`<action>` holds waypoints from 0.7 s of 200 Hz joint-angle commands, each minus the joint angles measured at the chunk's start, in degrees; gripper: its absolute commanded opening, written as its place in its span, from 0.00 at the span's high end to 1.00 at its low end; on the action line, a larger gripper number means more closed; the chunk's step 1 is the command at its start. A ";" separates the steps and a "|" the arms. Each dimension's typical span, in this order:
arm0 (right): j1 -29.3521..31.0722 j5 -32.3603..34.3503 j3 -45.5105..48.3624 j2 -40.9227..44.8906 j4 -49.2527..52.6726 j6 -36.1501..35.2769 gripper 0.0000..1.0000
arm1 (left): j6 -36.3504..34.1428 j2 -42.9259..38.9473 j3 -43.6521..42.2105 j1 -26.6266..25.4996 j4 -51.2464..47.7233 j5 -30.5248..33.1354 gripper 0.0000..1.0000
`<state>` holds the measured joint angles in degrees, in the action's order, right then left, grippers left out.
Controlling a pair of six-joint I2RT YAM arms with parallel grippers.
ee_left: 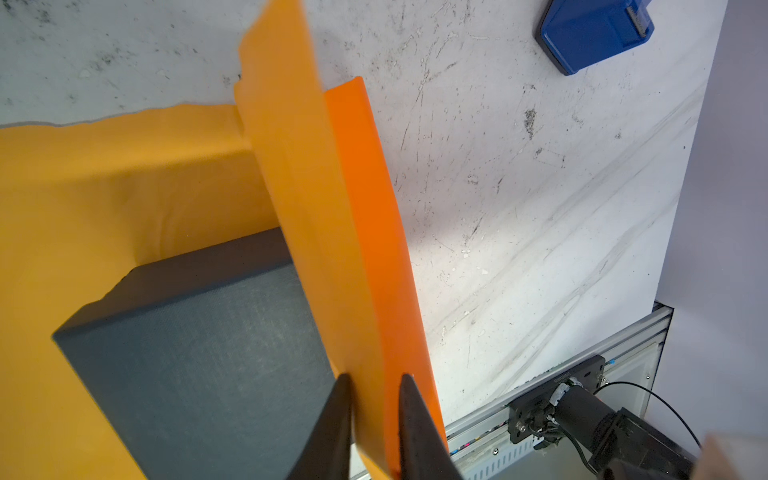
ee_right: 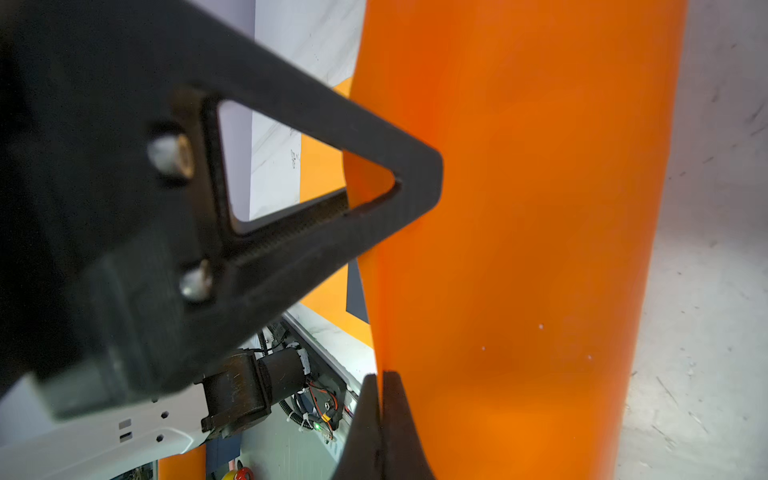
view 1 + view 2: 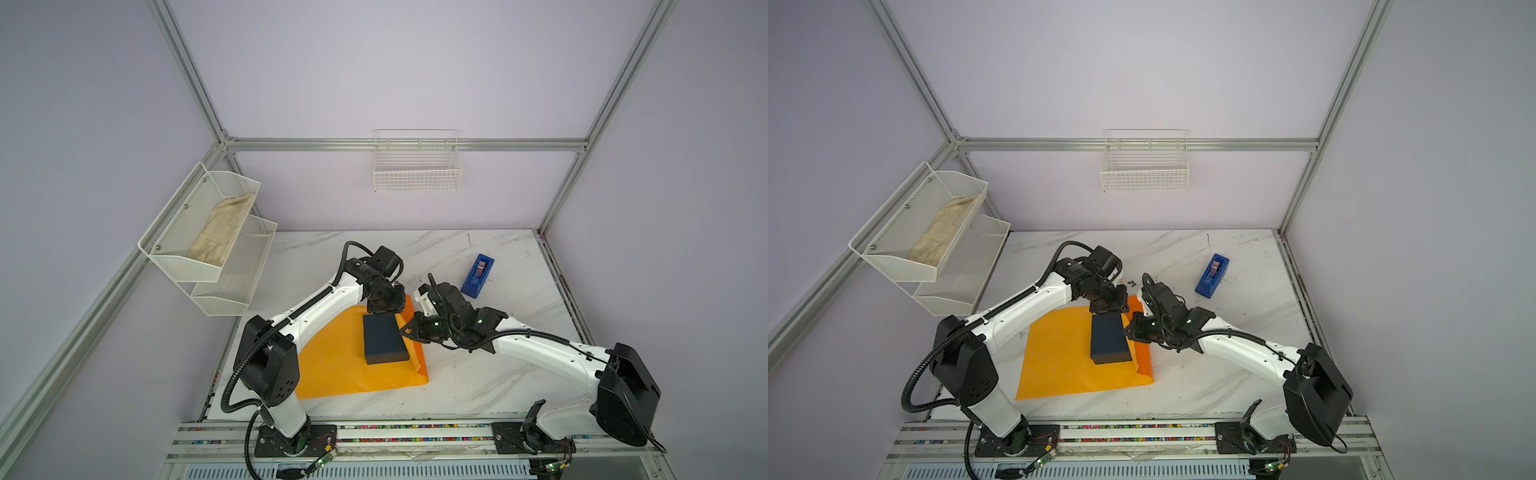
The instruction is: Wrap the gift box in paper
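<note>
The dark navy gift box (image 3: pixel 384 338) (image 3: pixel 1109 338) (image 1: pixel 199 353) lies on the orange-yellow paper (image 3: pixel 332 365) (image 3: pixel 1059 365) spread on the table. The paper's right side is lifted into an upright flap (image 1: pixel 332 208) (image 2: pixel 519 208) beside the box. My left gripper (image 3: pixel 386 309) (image 3: pixel 1108 309) (image 1: pixel 376 378) hangs over the box's far end. Its fingers are still part open around the flap's far part, which stands in the narrow gap between them. My right gripper (image 3: pixel 405 330) (image 3: pixel 1127 332) (image 2: pixel 380 374) is at the box's right side, shut on the flap's edge.
A blue tape dispenser (image 3: pixel 478 276) (image 3: pixel 1212 276) (image 1: pixel 594 33) stands on the marble table behind and to the right. A white mesh shelf (image 3: pixel 174 232) on the left wall holds a beige cloth (image 3: pixel 222 232). A wire basket (image 3: pixel 417 166) hangs on the back wall.
</note>
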<state>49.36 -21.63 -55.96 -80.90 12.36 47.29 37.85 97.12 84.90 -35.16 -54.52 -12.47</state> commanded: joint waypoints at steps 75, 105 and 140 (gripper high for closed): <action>1.48 0.20 -2.31 -1.65 -0.32 -0.45 1.00 | -1.02 -0.27 2.73 1.03 -0.15 0.62 0.71; 1.59 0.01 -2.39 -1.76 -0.32 -0.62 1.00 | -1.18 -0.40 2.16 1.21 -0.19 0.82 0.83; 1.59 0.15 -2.98 -1.74 -0.01 -1.03 0.97 | -1.29 -1.74 0.18 2.08 -0.32 1.49 0.93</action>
<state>50.54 -21.85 -56.80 -82.41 12.29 46.85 37.56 97.12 84.90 -34.06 -54.89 -11.57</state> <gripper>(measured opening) 0.047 0.093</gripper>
